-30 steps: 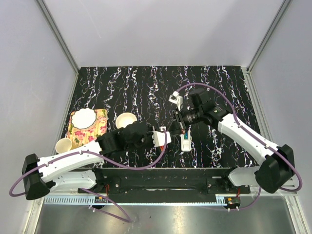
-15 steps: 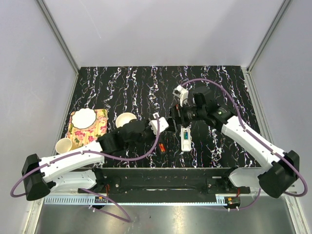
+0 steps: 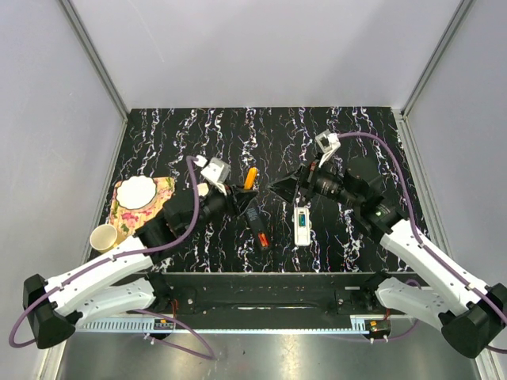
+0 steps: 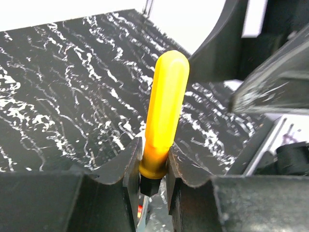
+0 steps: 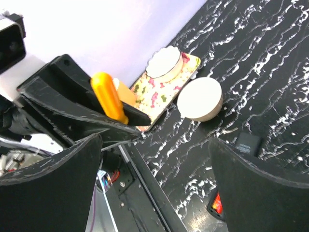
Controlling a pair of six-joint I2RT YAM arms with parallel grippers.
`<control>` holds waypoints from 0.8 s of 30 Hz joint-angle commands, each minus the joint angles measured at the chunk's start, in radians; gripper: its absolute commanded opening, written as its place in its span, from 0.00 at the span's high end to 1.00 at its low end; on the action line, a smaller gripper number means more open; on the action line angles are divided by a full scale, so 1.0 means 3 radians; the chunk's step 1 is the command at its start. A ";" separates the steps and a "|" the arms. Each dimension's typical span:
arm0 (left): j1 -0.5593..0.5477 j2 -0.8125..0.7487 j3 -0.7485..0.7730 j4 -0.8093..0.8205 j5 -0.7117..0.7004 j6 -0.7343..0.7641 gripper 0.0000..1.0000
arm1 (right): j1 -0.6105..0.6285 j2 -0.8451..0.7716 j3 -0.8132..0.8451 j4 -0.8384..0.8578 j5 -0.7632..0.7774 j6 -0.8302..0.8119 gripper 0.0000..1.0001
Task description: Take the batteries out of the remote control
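Note:
The white remote control lies flat on the black marbled table with its battery slot facing up. What fills the slot is too small to make out, so I cannot pick out the batteries. My left gripper is shut on the base of an orange stick that points upward, left of the remote. My right gripper hovers just above and behind the remote, jaws wide apart with nothing between them. The orange stick shows ahead of it.
A black block with a red end lies left of the remote, a small flat black piece near it. A cream bowl, a floral tray with a white dish and a cup stand at the left.
The right gripper opened, lifted off the remote and drew back to the right. The left arm pulled away to the left and raised the orange stick. The remote stayed put.

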State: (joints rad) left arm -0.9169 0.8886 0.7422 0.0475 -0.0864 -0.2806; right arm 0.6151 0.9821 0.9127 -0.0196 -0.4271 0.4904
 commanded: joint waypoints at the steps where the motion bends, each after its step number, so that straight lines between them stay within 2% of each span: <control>1: 0.0009 -0.0134 0.0026 0.0435 -0.0141 -0.0562 1.00 | 0.0036 0.0044 -0.0189 0.1041 0.0058 0.0477 0.00; 10: 0.0009 -0.0119 0.0021 0.0394 -0.0264 -0.0716 1.00 | 0.0250 0.0371 0.0066 0.1303 0.0084 0.0462 0.04; 14: 0.0009 -0.0114 0.0011 0.0348 -0.0315 -0.0778 1.00 | 0.0296 0.0525 0.0148 0.1369 0.0018 0.0497 0.16; 20: 0.0009 -0.0109 0.0016 0.0353 -0.0234 -0.0768 1.00 | 0.0373 0.0663 0.0199 0.1553 -0.0074 0.0528 0.22; 24: 0.0009 -0.0033 0.0052 0.0333 -0.0126 -0.0752 1.00 | 0.0389 0.0796 0.0307 0.1579 -0.0212 0.0554 0.32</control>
State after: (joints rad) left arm -0.9169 0.8612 0.7422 0.1036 -0.1505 -0.4988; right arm 0.7200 1.1965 0.9360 0.3786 -0.4438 0.6456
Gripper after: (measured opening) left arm 0.261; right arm 0.717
